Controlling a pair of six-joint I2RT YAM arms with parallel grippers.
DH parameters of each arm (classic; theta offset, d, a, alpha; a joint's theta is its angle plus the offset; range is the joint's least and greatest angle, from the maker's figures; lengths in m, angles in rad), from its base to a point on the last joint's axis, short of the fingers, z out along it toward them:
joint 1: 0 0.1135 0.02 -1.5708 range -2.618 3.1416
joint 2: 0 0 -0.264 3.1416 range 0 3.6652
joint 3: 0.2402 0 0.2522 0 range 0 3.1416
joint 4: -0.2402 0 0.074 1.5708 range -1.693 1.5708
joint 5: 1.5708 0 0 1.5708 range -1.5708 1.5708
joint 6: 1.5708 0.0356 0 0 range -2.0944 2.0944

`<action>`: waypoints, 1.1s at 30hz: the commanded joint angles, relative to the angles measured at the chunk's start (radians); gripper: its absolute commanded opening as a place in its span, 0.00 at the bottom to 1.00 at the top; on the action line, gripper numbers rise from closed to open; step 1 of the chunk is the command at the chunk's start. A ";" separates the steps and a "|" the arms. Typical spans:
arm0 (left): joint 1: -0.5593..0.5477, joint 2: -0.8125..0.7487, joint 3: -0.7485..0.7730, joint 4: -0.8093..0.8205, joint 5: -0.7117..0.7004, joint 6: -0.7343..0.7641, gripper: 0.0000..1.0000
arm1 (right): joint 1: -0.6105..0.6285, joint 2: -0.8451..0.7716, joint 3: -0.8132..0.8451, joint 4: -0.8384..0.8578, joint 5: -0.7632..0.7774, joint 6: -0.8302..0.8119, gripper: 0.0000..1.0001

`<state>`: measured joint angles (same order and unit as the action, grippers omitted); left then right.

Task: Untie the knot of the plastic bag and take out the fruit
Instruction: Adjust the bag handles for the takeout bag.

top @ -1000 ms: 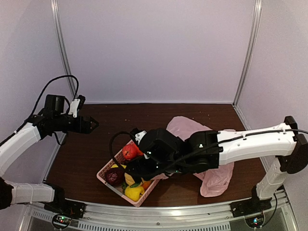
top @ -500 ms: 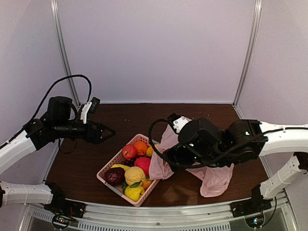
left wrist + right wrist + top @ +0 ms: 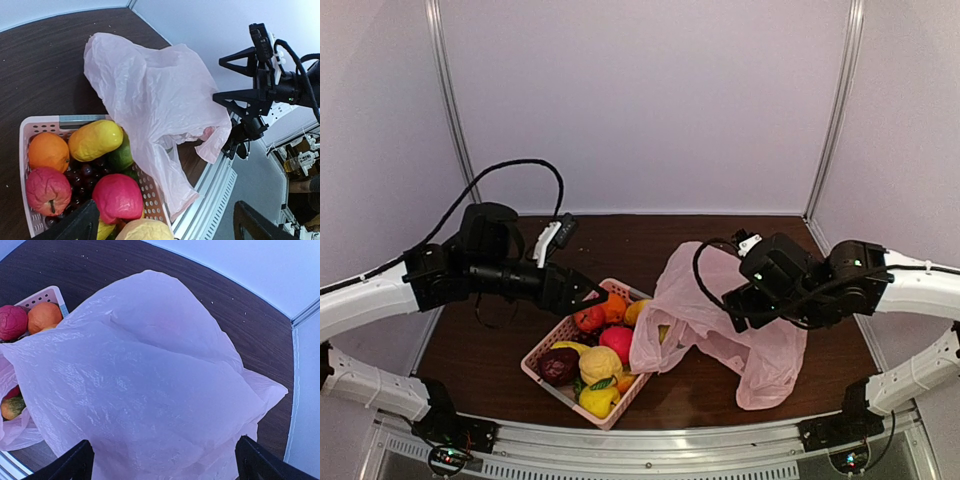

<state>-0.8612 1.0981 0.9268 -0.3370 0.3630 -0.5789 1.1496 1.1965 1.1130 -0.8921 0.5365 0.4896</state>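
The pink plastic bag (image 3: 720, 320) lies limp and crumpled on the table, its left flap draped over the right rim of the pink basket (image 3: 542, 352). No knot shows on it. Fruit fills the basket: a red apple (image 3: 588, 317), an orange (image 3: 48, 151), a yellow lemon (image 3: 95, 140), a green one (image 3: 121, 155), a pink-red one (image 3: 117, 197) and a pale yellow one (image 3: 600, 365). My left gripper (image 3: 592, 292) hangs open over the basket's far corner, holding nothing. My right gripper (image 3: 738, 305) hovers open above the bag (image 3: 150, 365), also holding nothing.
A dark maroon fruit (image 3: 558, 365) and dark grapes (image 3: 82, 172) also lie in the basket. Booth walls close the table at the back and both sides. A metal rail (image 3: 650, 440) runs along the near edge, just beyond the basket and bag.
My right arm has drawn back from the basket to the right and now hangs over the bag. My left arm has swung right, from the table's left edge to the basket.
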 commanded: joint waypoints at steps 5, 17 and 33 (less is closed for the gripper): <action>-0.113 0.152 0.076 0.142 -0.039 -0.041 0.95 | -0.024 -0.050 -0.050 0.077 -0.111 -0.077 0.99; -0.139 0.383 0.169 0.153 -0.051 -0.030 0.90 | 0.033 -0.084 -0.072 0.108 -0.171 -0.128 0.99; -0.199 0.498 0.282 0.106 -0.186 -0.103 0.00 | 0.062 -0.076 -0.087 0.162 0.003 -0.084 0.99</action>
<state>-1.0355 1.5906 1.1465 -0.2455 0.2440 -0.6510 1.2068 1.1576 1.0382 -0.7731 0.4667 0.3878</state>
